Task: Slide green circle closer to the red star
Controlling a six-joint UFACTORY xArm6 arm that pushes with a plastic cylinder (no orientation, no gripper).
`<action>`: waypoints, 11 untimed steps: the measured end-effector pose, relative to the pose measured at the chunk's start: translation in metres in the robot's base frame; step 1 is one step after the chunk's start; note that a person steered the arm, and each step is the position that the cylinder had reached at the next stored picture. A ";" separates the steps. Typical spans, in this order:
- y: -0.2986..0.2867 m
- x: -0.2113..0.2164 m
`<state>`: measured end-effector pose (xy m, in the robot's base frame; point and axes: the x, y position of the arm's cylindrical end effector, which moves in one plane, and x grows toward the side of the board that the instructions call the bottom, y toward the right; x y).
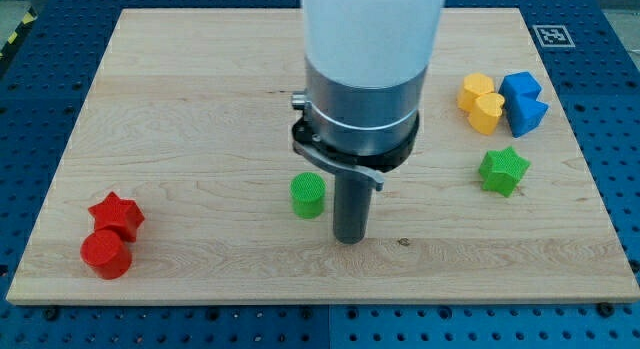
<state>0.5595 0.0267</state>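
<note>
The green circle (308, 194) is a short green cylinder near the board's middle, a little below centre. The red star (117, 215) lies at the view's lower left, with a red circle (105, 254) touching it just below. My tip (349, 237) rests on the board just right of the green circle and slightly lower, with a small gap between them. The arm's wide grey and white body rises above the tip and hides the board behind it.
At the view's upper right are two yellow blocks (481, 100) touching two blue blocks (523, 102). A green star (502, 170) lies below them. The wooden board (200, 89) lies on a blue perforated table; its bottom edge is near the red blocks.
</note>
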 end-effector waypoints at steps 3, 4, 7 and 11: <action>-0.015 -0.042; -0.051 -0.038; -0.119 -0.044; -0.176 -0.062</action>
<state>0.4979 -0.1494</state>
